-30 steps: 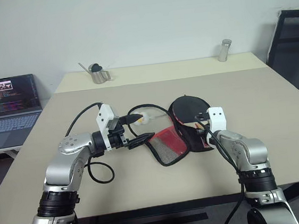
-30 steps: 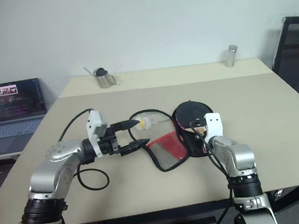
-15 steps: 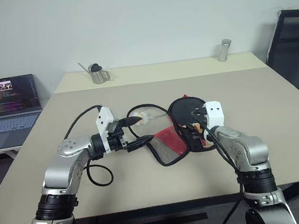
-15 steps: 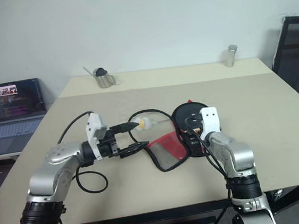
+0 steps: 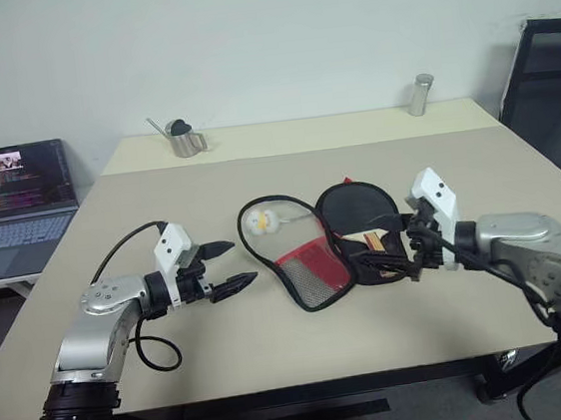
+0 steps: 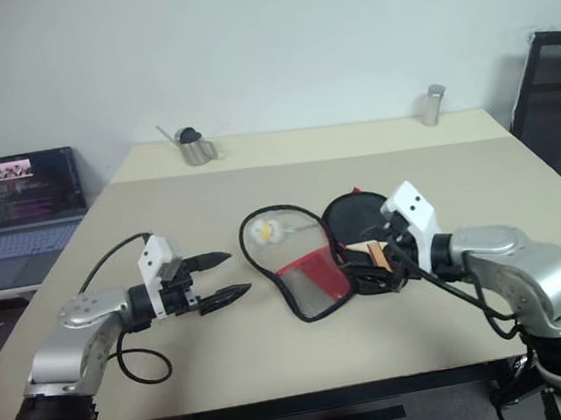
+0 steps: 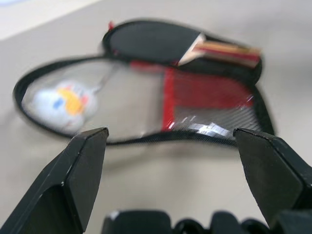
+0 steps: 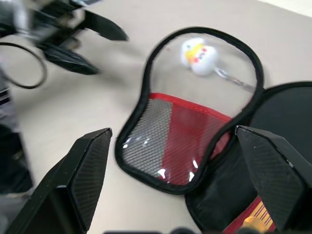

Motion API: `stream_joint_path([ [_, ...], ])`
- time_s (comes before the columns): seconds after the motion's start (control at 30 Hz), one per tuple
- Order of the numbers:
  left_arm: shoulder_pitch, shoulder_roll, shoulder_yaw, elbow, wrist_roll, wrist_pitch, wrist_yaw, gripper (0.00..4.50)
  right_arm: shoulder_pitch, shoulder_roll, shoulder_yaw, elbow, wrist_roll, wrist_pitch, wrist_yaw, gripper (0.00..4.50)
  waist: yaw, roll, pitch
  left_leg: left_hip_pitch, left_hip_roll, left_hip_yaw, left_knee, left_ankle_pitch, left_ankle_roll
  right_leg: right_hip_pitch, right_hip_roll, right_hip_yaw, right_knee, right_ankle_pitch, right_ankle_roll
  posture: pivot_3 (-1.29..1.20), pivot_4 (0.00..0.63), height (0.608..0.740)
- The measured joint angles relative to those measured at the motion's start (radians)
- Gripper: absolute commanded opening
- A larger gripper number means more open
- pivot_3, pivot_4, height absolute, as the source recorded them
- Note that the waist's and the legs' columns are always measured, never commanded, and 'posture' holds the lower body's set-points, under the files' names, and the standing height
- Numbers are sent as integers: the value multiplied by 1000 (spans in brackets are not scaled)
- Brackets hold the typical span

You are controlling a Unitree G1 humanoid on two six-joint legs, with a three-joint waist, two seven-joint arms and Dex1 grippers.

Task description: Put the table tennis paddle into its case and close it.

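The case (image 5: 312, 267) lies unzipped and spread flat on the table, its flap with the clear window and red mesh panel folded out to the left. The table tennis paddle (image 5: 356, 207) rests in the black right half, its black face up and its striped handle (image 7: 229, 48) pointing toward the near right. My right gripper (image 5: 380, 245) hovers open well above the case, touching nothing. To the left of the flap my left gripper (image 5: 224, 266) stands open and apart from it. A small white charm (image 8: 200, 56) lies inside the flap's rim.
An open laptop (image 5: 18, 197) sits on a side surface at far left. A metal pitcher (image 5: 185, 138) and a metal shaker (image 5: 421, 95) stand at the table's far edge. A black chair (image 5: 548, 82) is at the right.
My right gripper opened, rose off the case and drew back to the right with the wrist rolled. My left gripper pulled away to the left and lower, leaving the flap.
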Motion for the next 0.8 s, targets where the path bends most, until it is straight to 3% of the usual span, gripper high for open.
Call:
stream_joint_path([
  [0.57, -383, -207, -142, 721, 267, -338, 66, 4500, 1, -18, 22, 63, -17, -100, -1, 4456, 20, -2, 0, -1, -1, 0, 1, 0, 0, 0, 0, -1, 0, 1, 1, 0, 150, 740],
  [0.8, -510, -309, -138, 798, 263, -379, 13, 4500, 58, -99, -28, 58, -9, -100, 4, 4456, 21, -3, 1, -3, -2, 0, 1, 0, 0, 0, -1, -2, 0, 1, 1, 0, 150, 740],
])
